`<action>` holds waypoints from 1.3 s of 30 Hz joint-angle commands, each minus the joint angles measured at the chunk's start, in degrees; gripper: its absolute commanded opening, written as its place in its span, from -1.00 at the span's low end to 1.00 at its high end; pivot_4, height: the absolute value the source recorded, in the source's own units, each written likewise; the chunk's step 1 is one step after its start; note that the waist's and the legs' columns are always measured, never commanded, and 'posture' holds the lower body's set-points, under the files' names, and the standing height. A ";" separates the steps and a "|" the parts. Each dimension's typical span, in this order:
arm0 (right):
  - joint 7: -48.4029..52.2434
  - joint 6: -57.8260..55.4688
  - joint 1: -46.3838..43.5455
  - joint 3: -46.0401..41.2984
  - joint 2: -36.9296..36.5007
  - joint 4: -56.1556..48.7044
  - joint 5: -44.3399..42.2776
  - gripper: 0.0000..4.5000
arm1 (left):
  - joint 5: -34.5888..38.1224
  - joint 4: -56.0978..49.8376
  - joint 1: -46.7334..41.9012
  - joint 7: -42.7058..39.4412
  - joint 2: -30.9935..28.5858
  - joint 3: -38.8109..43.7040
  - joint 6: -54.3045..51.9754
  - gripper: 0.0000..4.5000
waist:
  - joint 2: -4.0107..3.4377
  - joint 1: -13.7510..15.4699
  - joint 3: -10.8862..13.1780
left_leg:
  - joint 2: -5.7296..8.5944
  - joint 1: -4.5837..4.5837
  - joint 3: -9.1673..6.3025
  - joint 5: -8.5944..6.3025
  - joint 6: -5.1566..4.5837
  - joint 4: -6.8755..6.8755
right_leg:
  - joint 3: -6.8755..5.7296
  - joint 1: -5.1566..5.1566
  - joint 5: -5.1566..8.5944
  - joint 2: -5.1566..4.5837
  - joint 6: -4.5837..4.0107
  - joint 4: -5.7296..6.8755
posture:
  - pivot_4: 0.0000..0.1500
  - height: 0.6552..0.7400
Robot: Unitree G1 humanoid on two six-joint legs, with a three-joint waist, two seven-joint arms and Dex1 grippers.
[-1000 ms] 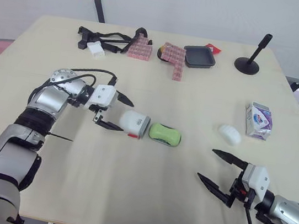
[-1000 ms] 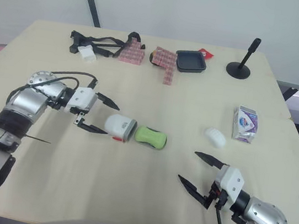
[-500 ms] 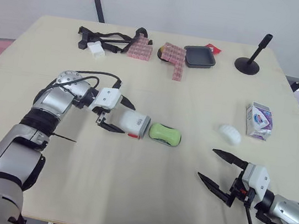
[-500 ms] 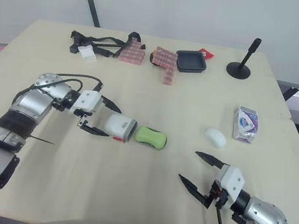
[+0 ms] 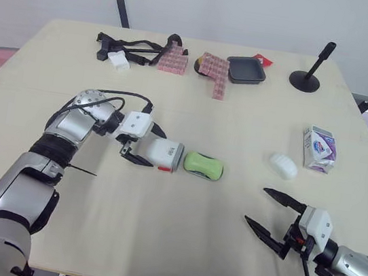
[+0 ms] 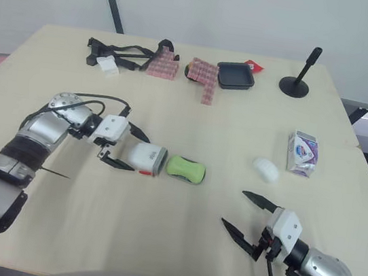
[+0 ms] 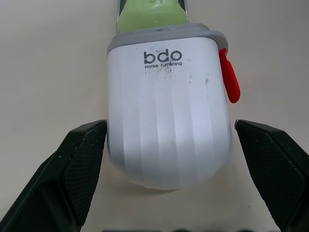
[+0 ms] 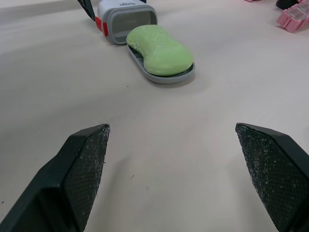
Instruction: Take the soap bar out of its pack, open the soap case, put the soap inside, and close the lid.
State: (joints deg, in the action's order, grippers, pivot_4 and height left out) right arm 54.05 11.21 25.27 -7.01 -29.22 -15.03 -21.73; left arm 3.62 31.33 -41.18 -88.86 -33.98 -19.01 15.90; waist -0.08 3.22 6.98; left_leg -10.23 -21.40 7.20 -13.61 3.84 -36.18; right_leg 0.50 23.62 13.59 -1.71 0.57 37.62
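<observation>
My left claw [image 5: 150,147] is stretched out low over the pale wooden table [image 5: 155,244] and its two black fingers [image 7: 82,164] stand apart, one on each side of the closed, rounded end of the white ribbed plastic soap case [image 5: 163,153]. In the left wrist view one finger comes right up to the side of the case, and the other finger is a little away from the side that carries the small red tab [image 7: 229,77]; the claw is not clamped on anything. The case lies on its side, near the middle of the table, and its grey-rimmed mouth points away from my claw. Out of this mouth comes a grey oval tray [image 8: 161,79] with a green rounded block [image 5: 203,165] lying on it, and the tray's near end is at the mouth or just inside it. The white oval thing lies bare on the table, well apart from the case, toward my right side. Just beside it, farther from me, lies the blue, white and purple carton pack [image 5: 318,148]. My right claw [image 5: 255,204] hangs near the front edge of the table with its fingers wide apart and nothing between them; it points toward the green block from a distance. At the far edge of the table there are a black stand with a round base [image 5: 309,75], a shallow black square dish [image 5: 245,70], some pink blocks [image 5: 214,72] and a tangle of black straps [image 5: 132,46].
</observation>
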 commanded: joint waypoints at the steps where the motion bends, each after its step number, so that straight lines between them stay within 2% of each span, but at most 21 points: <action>1: -0.39 0.39 0.28 0.25 -0.28 -2.20 -0.23 0.99 | -1.22 1.05 -1.03 1.12 0.25 0.32 1.52 1.00 | 0.00 -0.02 0.00 | 0.00 0.00 0.00 0.00 0.00 0.00 | 0.00 0.00 0.00 0.00 0.00 0.00 | 1.00 1.00; 16: 0.09 0.00 -0.14 -0.19 -1.84 -1.83 -0.77 0.99 | -0.67 2.12 -1.34 2.15 1.69 0.98 1.59 1.00 | 0.00 0.01 0.00 | 0.00 -0.01 0.00 0.00 -0.01 0.00 | 0.00 0.00 -0.03 0.00 0.05 -0.01 | 1.00 1.00; 20: 0.17 0.03 -0.15 -0.22 -2.10 -1.63 -0.84 1.00 | -0.58 2.17 -1.30 2.09 1.70 1.04 1.69 0.54 | 0.00 0.01 0.00 | 0.00 -0.01 0.00 -0.01 -0.01 0.00 | 0.00 0.00 -0.03 0.00 0.05 -0.01 | 1.00 1.00; 29: 0.42 -0.43 -0.66 -0.25 -2.98 -2.11 -0.84 1.00 | 0.53 2.73 -1.51 2.92 1.38 2.44 1.93 0.54 | 0.00 -0.02 0.00 | 0.00 -0.01 0.00 -0.01 -0.01 0.00 | 0.00 0.00 -0.03 0.00 0.05 -0.02 | 1.00 1.00; 33: -0.61 -7.74 -3.00 -0.14 -5.10 -6.98 -4.16 1.00 | 3.96 0.48 -0.08 2.12 0.72 4.95 0.33 0.54 | 0.00 -0.13 0.01 | 0.00 0.00 0.00 -0.01 -0.01 0.01 | 0.00 0.00 -0.03 0.00 0.05 -0.03 | 1.00 1.00; 39: -3.25 -29.26 -18.25 4.17 -13.24 -16.16 -8.36 1.00 | 8.66 -8.73 6.07 1.06 -1.65 7.50 -3.01 0.54 | -0.03 -0.44 0.03 | -0.01 0.07 -0.01 0.01 0.01 0.04 | 0.05 -0.03 -0.06 0.04 0.09 0.00 | 1.00 1.00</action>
State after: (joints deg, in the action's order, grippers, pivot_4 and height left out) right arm 51.45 -12.84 8.94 -4.12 -41.06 -28.18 -28.34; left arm 9.91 25.85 -35.65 -87.35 -34.44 -13.55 14.05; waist -0.10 2.78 7.00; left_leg -10.25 -21.31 7.18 -13.60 3.86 -36.13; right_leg 0.52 23.58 13.53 -1.66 0.66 37.62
